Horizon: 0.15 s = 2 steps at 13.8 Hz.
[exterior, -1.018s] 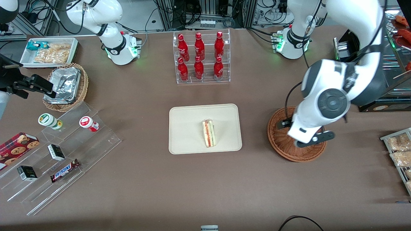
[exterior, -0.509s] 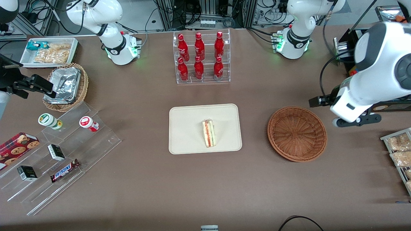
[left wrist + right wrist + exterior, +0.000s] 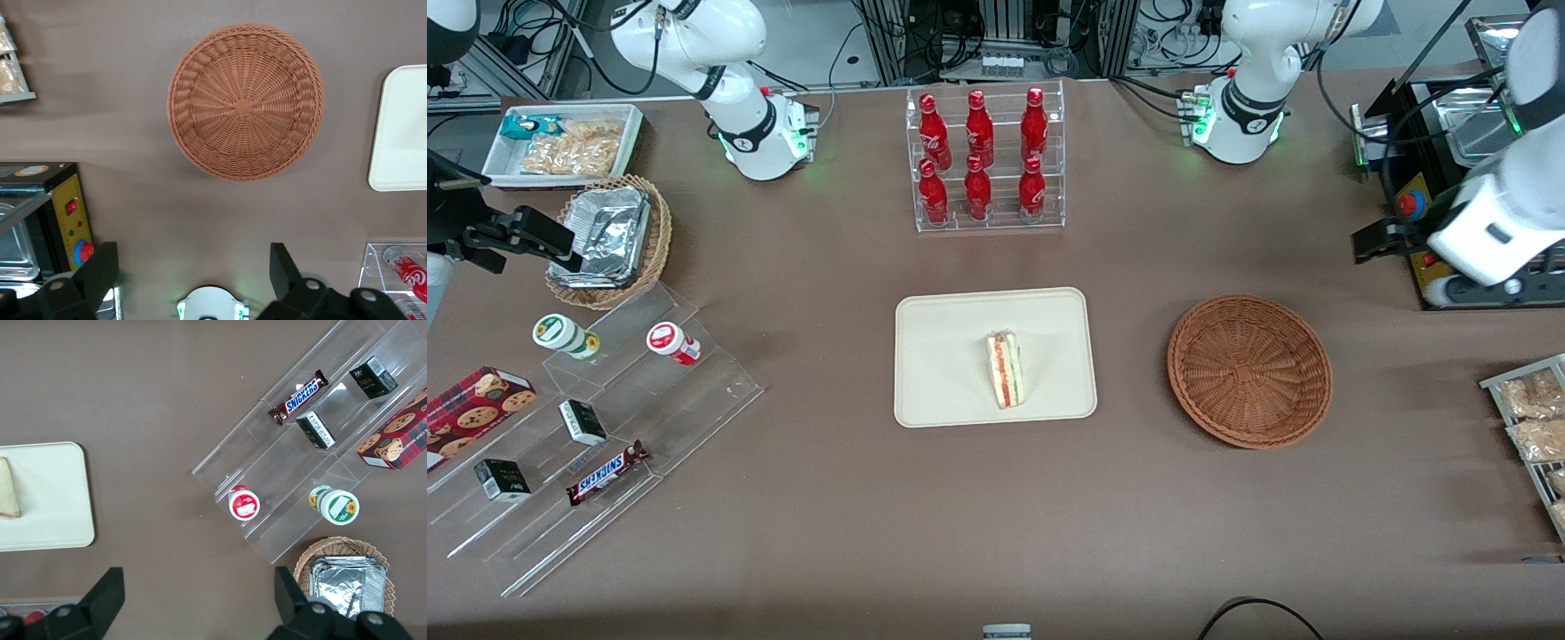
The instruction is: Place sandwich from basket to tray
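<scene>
Front view: the sandwich (image 3: 1006, 370) lies on the cream tray (image 3: 951, 356), at about the tray's middle, its red and green filling edge facing up. The tray sits at the middle of the brown bench (image 3: 996, 516). At 3 o'clock from the tray, well apart from it, stands the reddish-brown wicker basket (image 3: 1249, 370), its woven floor fully in sight. At 12 o'clock from the tray is a clear rack of red Coca-Cola bottles (image 3: 983, 160). The working arm's claw (image 3: 1427, 265) hangs above the bench at about 2 o'clock from the basket, near a black appliance with a red knob (image 3: 1408, 204) at the working arm's end of the bench. At 9 o'clock from the tray is a clear stepped stand (image 3: 605, 427) carrying a Snickers bar (image 3: 607, 472), and a tan basket with crinkled foil (image 3: 609, 238) sits at 12 o'clock from that stand.

Left wrist view: the claw is spread wide with nothing between its two dark fingers (image 3: 90, 277). It looks straight down on the basket, with a rounded corner of the tray beside it.

Right wrist view: the tray's end shows with one pale corner of the sandwich resting on it, and the stepped stand lies near it with the Snickers bar, two small dark boxes and a red cookie box (image 3: 400, 430).
</scene>
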Tool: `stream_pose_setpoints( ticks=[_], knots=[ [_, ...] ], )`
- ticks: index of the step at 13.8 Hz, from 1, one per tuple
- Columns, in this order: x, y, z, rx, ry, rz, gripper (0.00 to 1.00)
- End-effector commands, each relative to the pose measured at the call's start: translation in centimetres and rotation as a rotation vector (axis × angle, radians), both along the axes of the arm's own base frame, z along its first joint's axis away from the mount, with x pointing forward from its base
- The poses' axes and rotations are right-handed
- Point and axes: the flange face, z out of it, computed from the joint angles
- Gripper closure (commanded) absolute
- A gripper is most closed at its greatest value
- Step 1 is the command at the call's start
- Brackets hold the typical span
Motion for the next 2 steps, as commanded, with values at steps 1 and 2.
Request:
stream_pose_setpoints(
  ticks=[1,2],
  knots=[
    [-0.85,-0.07,1.12,0.005,-0.031,-0.022,0.00],
    [-0.99,-0.07,1.54,0.004,-0.040,-0.022,0.00]
  ],
)
